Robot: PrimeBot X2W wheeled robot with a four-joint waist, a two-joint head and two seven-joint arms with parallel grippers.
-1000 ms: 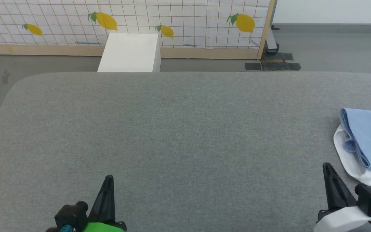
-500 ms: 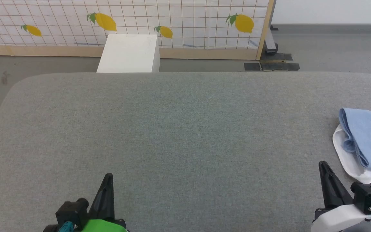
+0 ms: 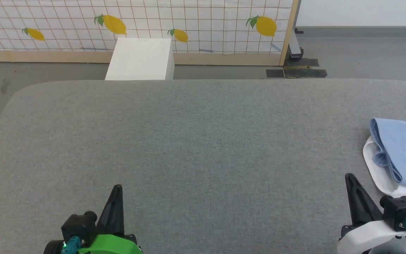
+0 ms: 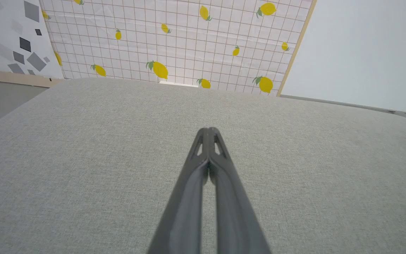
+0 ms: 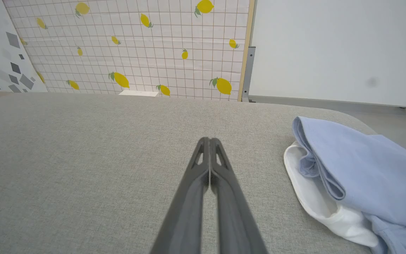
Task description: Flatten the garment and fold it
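The garment [image 3: 402,148], a light blue knit with a white layer showing under its folded edge, lies bunched at the right end of the grey fabric-covered surface [image 3: 196,134]. The head view's right edge cuts the heap off, and the right wrist view loses it at its right and bottom edges, so its full extent cannot be told. Its sleeves and front cannot be made out among the folds. In the left wrist view only a sliver of it shows at the far right edge.

The right end effector [image 3: 348,177] sits just left of the garment, fingers clenched together on nothing and pointing toward the far side of the surface. In the right wrist view its fingers stand apart from the cloth. In the head view the wrist housing overlaps the garment's white edge, and whether they touch cannot be told. The left end effector [image 3: 117,187], well apart from the garment at the lower left, is likewise clenched and holds nothing, over bare surface.

Beyond the far edge of the surface stands a white box [image 3: 139,58], its lower part hidden by the surface. Behind it is a lemon-print screen [image 3: 196,19] in a wooden frame, on a grey floor [image 3: 365,53].
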